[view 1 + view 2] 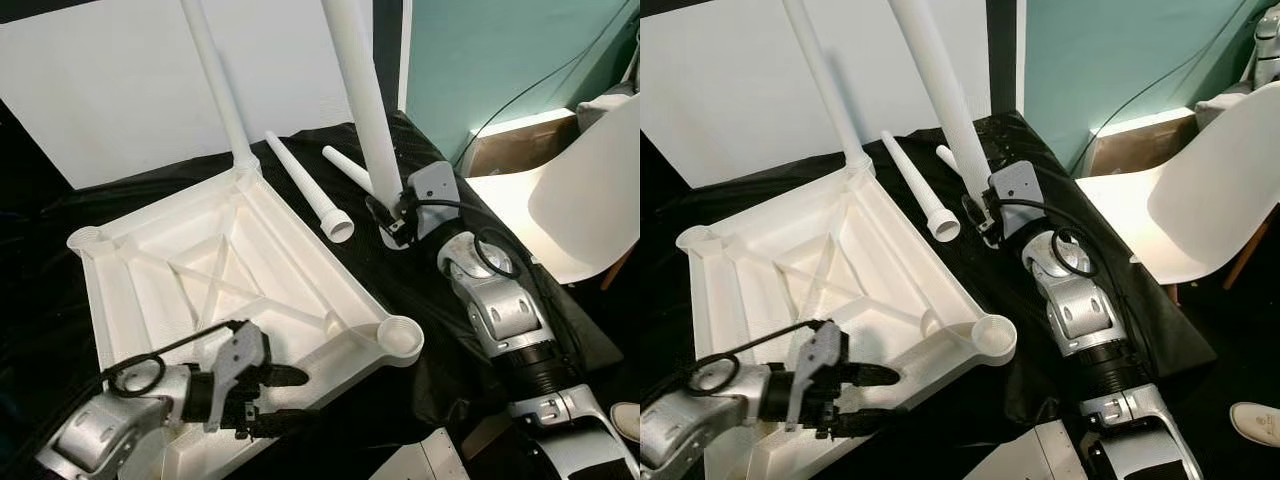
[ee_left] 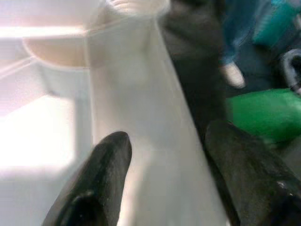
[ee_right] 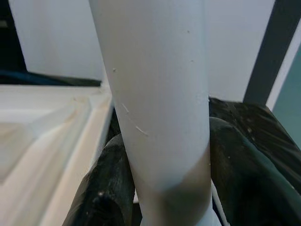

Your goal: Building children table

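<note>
While the upturned white tabletop (image 1: 210, 270) lies on a black cloth (image 1: 420, 290), one leg (image 1: 215, 80) stands upright in its far corner socket. The right gripper (image 1: 385, 215) is clamped on a second leg (image 1: 360, 100), held nearly upright just off the tabletop's right edge, with its lower end at the cloth. Two more legs lie on the cloth between the tabletop and that gripper: a longer one (image 1: 305, 185) with its wide end toward the robot, and a shorter-looking one (image 1: 345, 167) partly behind the held leg.

At the near edge, the left gripper (image 1: 275, 400) has its fingers apart, one above the rim and one below, grasping nothing that can be made out. An empty socket (image 1: 400, 337) sits at the near right corner and another (image 1: 88, 240) at the left corner.

No writing or brand can be read on any part.

From the right wrist view, both fingers (image 3: 110, 188) press against the leg's sides. From the left wrist view, the spread fingers (image 2: 101, 174) frame the rim, with blurred green and blue shapes (image 2: 256, 113) beyond. A white chair (image 1: 1200, 200) stands to the right.
</note>
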